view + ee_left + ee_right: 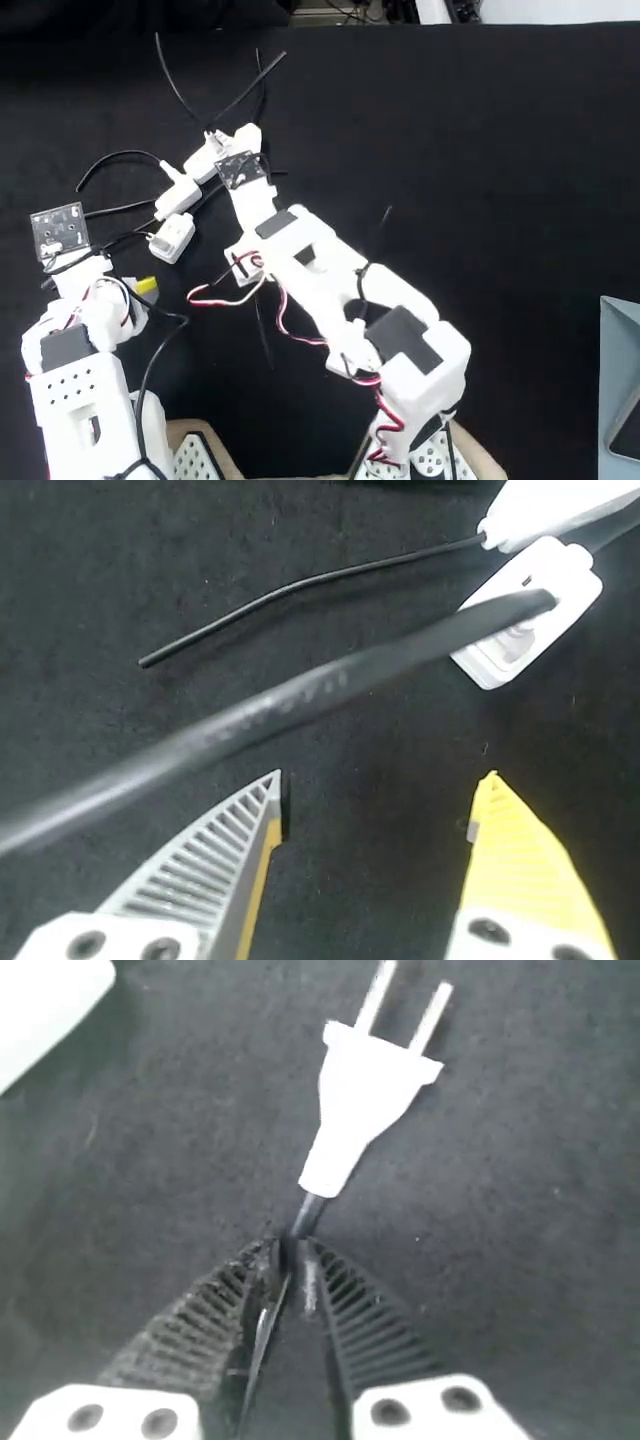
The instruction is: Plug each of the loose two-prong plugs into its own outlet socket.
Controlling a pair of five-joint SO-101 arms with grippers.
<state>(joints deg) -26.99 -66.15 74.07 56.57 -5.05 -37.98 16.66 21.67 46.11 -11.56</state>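
Note:
My right gripper (290, 1255) is shut on the black cord just behind a white two-prong plug (370, 1090), whose prongs point away from the fingers above the black mat. In the high view the right gripper (222, 147) is a little left of the middle of the table, to the right of the white cord ends. My left gripper (380, 805) is open, with a grey finger (245, 830) and a yellow finger (505, 830) and nothing between them. Ahead of it lies a white outlet socket (530, 610) (172, 238), and a thick black cord (300, 695) crosses close in front.
A second white cord end (180, 196) lies beside the socket, with thin black cords (120, 160) looping left and to the back. A grey box (622, 380) sits at the right edge. The mat's right half is bare black.

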